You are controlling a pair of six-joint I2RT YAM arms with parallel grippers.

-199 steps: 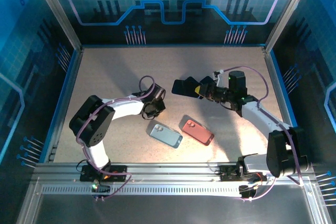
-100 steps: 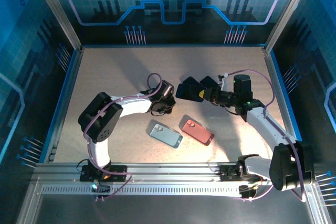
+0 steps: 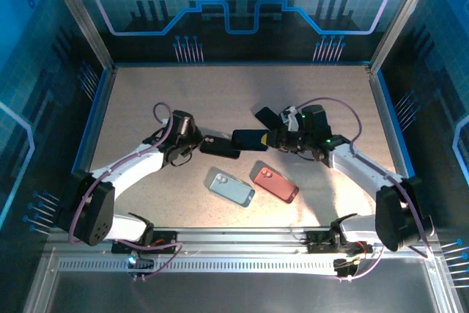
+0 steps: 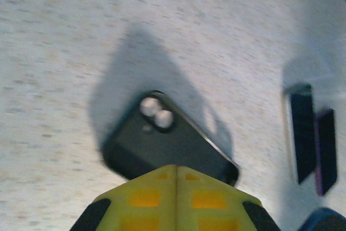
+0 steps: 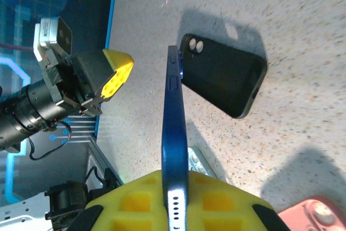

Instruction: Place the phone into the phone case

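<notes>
A black phone case (image 3: 220, 147) lies flat on the table, its camera cutout facing up; it also shows in the left wrist view (image 4: 162, 147) and the right wrist view (image 5: 223, 77). My right gripper (image 3: 268, 137) (image 5: 175, 179) is shut on a dark blue phone (image 3: 248, 139) (image 5: 174, 128), held tilted with its broad face up, just right of the case and above it. My left gripper (image 3: 198, 143) (image 4: 175, 167) is shut with nothing between its fingers, its tip at the case's left end. From the right wrist its yellow tip (image 5: 118, 73) stands apart from the case.
A light-blue phone-shaped item (image 3: 231, 188) and a pink one (image 3: 276, 184) lie on the speckled table (image 3: 146, 100) nearer the arm bases. Blue walls with metal posts fence the table. Bare surface stretches to the back and left.
My left arm has swung left and stretched out, and the black case now shows on the table. The right gripper has brought the phone down and to the left, close to the case.
</notes>
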